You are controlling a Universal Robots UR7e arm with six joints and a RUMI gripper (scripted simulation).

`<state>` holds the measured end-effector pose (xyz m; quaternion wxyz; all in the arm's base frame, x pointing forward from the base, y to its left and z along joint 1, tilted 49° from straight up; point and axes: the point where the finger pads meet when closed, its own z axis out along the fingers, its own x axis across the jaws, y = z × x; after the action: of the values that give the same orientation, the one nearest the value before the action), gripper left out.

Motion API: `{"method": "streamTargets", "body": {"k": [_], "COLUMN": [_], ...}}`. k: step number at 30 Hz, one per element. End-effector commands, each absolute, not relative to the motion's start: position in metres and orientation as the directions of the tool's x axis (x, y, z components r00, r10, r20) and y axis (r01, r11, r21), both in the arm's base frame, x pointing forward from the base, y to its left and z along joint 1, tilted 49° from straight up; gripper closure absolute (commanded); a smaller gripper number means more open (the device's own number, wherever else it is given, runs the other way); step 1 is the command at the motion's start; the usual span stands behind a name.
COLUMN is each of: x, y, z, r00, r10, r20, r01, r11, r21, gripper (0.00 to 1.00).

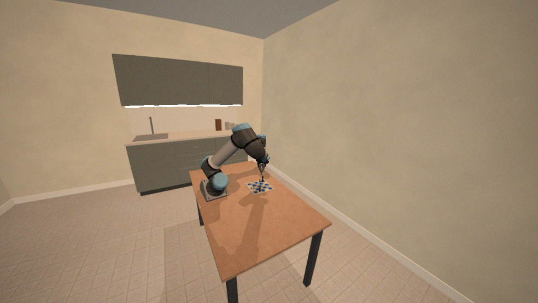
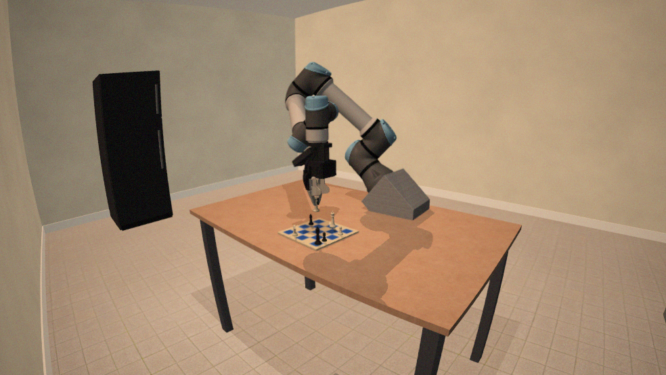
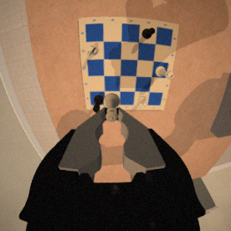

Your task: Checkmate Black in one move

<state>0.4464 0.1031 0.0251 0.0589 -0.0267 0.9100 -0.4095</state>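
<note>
easing the last stretch out of this mate looks like the job ahead: the end effector (image 1: 261,169) (image 2: 315,196) (image 3: 111,108) is clamped on a white piece (image 1: 261,174) (image 2: 316,209) (image 3: 111,100), held up off the board (image 1: 267,187) (image 2: 305,231) (image 3: 129,67). so the pick is done; the carry looks partway along, and lowering, release and retreat are left. i can't tell the target square. beneath, the other pieces (image 1: 259,189) (image 2: 317,236) (image 3: 147,33) look upright, the board flat on the worktop (image 1: 278,220) (image 2: 442,288) (image 3: 46,50). farther off stands a black fridge (image 2: 132,149).
</note>
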Motion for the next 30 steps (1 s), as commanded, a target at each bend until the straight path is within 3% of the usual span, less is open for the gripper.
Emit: {"method": "streamTargets", "body": {"k": [1, 30], "x": [0.447, 0.457], "y": [0.103, 0.037], "z": [0.025, -0.032], "r00": [-0.992, -0.993], "r10": [-0.097, -0.091], "r20": [-0.086, -0.079], "r01": [0.000, -0.001], "r11": [0.663, 0.661], "r21": [-0.748, -0.751], "gripper": [1.00, 1.00]}}
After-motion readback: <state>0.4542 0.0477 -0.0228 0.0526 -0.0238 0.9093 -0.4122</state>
